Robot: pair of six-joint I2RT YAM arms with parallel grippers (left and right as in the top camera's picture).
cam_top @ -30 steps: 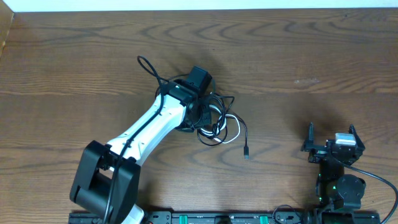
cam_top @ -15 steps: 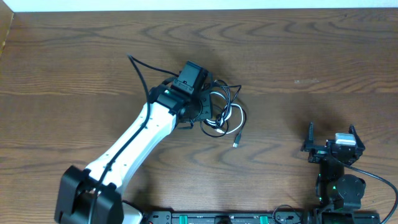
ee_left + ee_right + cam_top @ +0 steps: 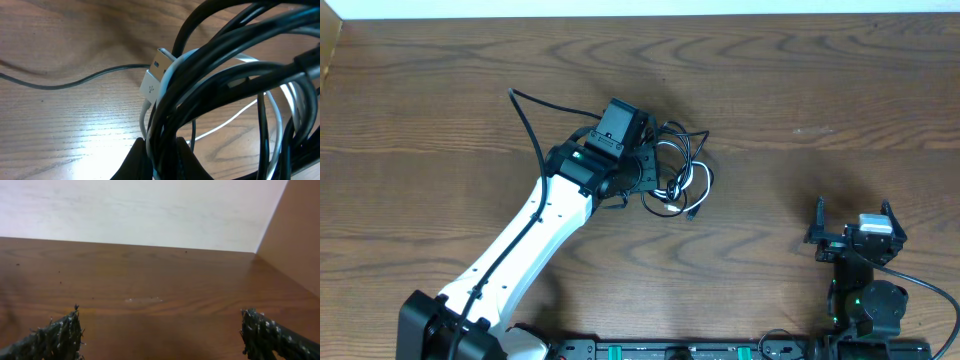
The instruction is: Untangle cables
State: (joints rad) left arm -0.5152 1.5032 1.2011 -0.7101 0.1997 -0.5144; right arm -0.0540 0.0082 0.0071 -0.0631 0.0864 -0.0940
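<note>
The cables (image 3: 678,175) sit in one knot near mid-worktop (image 3: 800,80), a black tail running off to ten o'clock. Nothing is separated yet (the white USB plug (image 3: 152,82) is wedged among black loops). The left hand (image 3: 159,159) pinches the bundle, though I can't quite tell which strands. The right hand (image 3: 854,222) rests spread at four o'clock. No containers in sight.

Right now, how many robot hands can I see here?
2. The left hand, near the centre, is closed on the cables; the right hand sits open at the front right of the table. No others show.

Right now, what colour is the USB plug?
White; the USB plug shows best in left wrist view.
</note>
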